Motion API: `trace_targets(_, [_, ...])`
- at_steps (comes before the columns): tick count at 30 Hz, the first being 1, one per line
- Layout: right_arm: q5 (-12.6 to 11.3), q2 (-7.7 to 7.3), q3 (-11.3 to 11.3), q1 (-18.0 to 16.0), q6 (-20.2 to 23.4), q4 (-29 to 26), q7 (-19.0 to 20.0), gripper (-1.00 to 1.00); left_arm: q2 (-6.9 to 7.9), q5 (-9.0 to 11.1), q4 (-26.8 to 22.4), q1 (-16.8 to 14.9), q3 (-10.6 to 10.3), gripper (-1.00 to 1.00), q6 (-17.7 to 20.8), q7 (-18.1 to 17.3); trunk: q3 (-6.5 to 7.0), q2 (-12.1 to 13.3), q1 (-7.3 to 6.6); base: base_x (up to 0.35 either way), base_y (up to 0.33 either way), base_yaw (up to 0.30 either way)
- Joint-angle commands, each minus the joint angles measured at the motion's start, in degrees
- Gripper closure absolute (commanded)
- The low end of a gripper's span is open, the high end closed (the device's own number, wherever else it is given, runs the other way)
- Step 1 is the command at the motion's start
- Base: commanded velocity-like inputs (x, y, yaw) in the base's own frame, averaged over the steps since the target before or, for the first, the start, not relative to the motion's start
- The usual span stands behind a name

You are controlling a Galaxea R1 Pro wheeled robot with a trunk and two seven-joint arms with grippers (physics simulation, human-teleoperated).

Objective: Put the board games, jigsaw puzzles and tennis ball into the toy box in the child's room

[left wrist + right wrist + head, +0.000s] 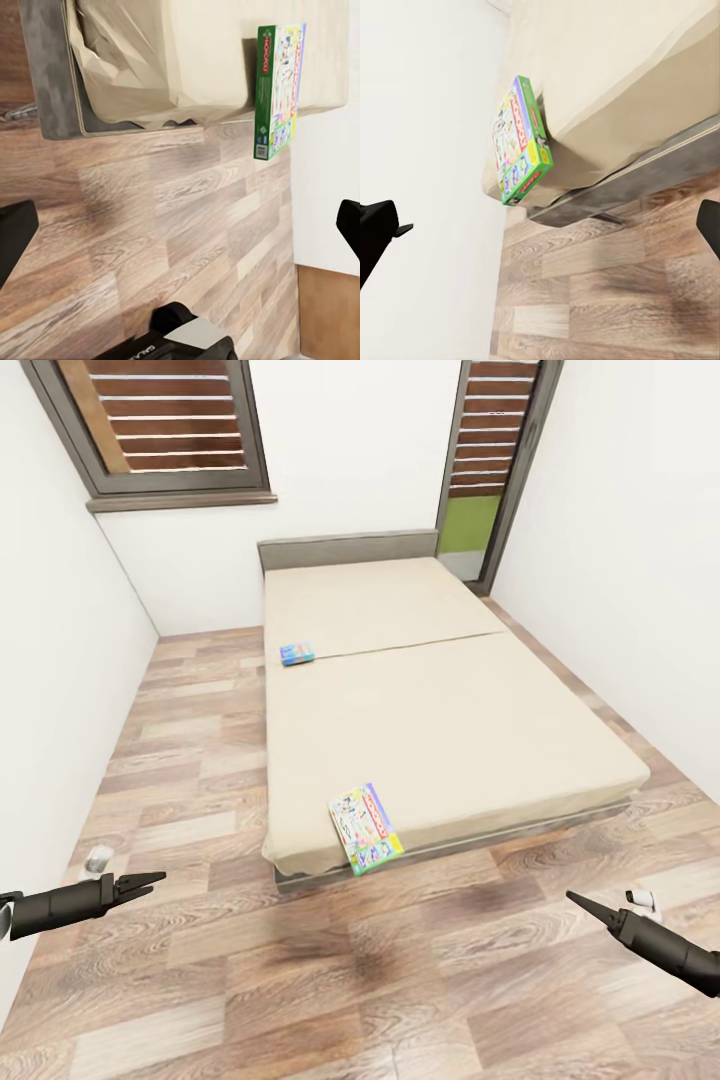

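On the bed (440, 700) — two board games (366, 827), well apart.

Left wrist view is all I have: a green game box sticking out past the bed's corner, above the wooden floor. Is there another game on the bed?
Observer: Yes. The head view shows a light blue board game lying flat by the edge of the bed on the robot's left. It is farther from the robot than the green board game.
Operator: Is the right gripper holding anything?
Observer: No. The right gripper hangs over the floor, open and empty, short of the bed.
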Motion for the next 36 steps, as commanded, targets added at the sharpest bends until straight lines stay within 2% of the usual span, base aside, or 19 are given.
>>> trace_targets(1, [-0.46,-0.01,0.5,-0.03,0.53,0.01,0.19,-1.0,0.0,0.08,0.0,-0.02,0.09,-1.0,0.58,-0.2,0.06,-0.02,0.0,0.0,0.0,0.0])
trace_targets(36, [-0.43,0.03,0.5,-0.03,0.42,0.02,0.19,-1.0,-0.09,0.02,0.0,-0.02,0.22,-1.0,0.33,-0.37,3.32,-0.02,0.0,0.0,0.0,0.0])
